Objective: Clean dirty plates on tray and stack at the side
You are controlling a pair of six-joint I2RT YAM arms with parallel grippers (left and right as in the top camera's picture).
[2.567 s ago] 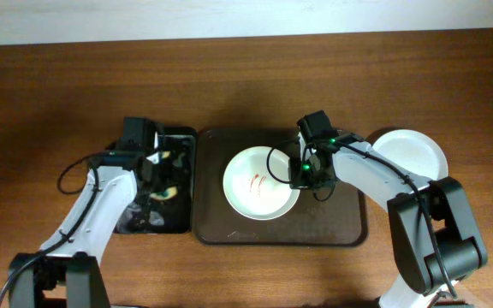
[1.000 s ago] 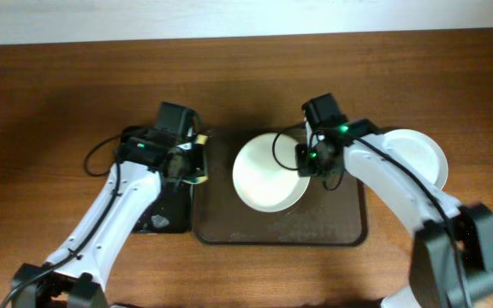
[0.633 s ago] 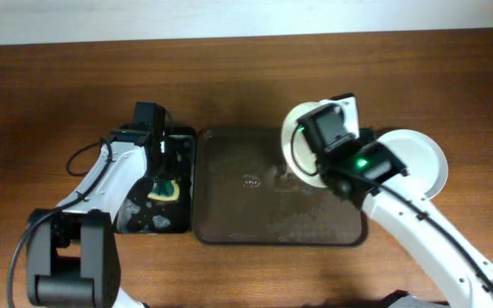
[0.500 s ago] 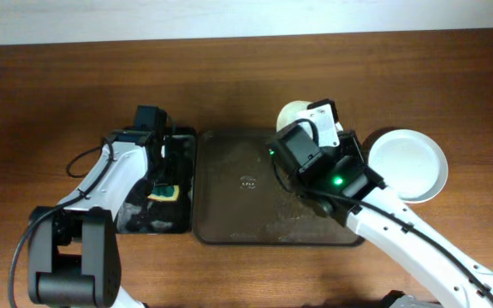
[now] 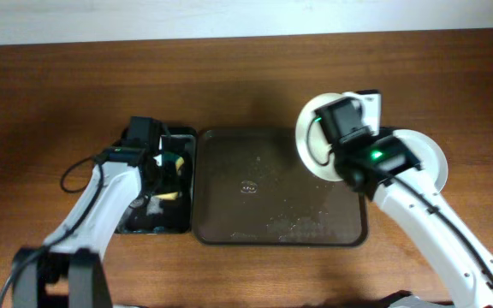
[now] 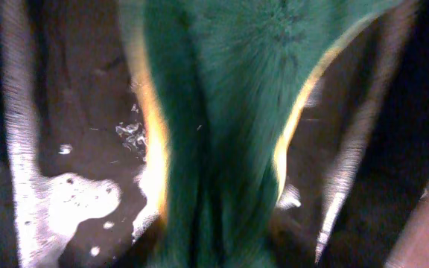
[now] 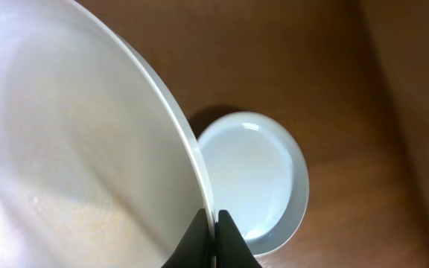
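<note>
Two plates: right gripper (image 7: 213, 240) pinched on the rim of the tilted plate (image 7: 73, 149), other plate (image 7: 253, 179) flat beyond its tips. Left gripper (image 5: 163, 162) is over the sponge (image 6: 229, 112), can't tell its grip.

Tilted plate (image 5: 308, 141) aloft, flat plate (image 5: 430, 162) beside tray (image 5: 229, 205)

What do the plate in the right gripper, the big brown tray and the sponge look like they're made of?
Plate: probably glazed ceramic or melamine; white, smooth, softly glossy, thin rim. Tray: likely plastic; dark brown, slightly shiny, with wet droplets sitting on it. Sponge: green fibrous scouring layer on yellow foam, judging by its fuzzy texture; the view is blurred.
</note>
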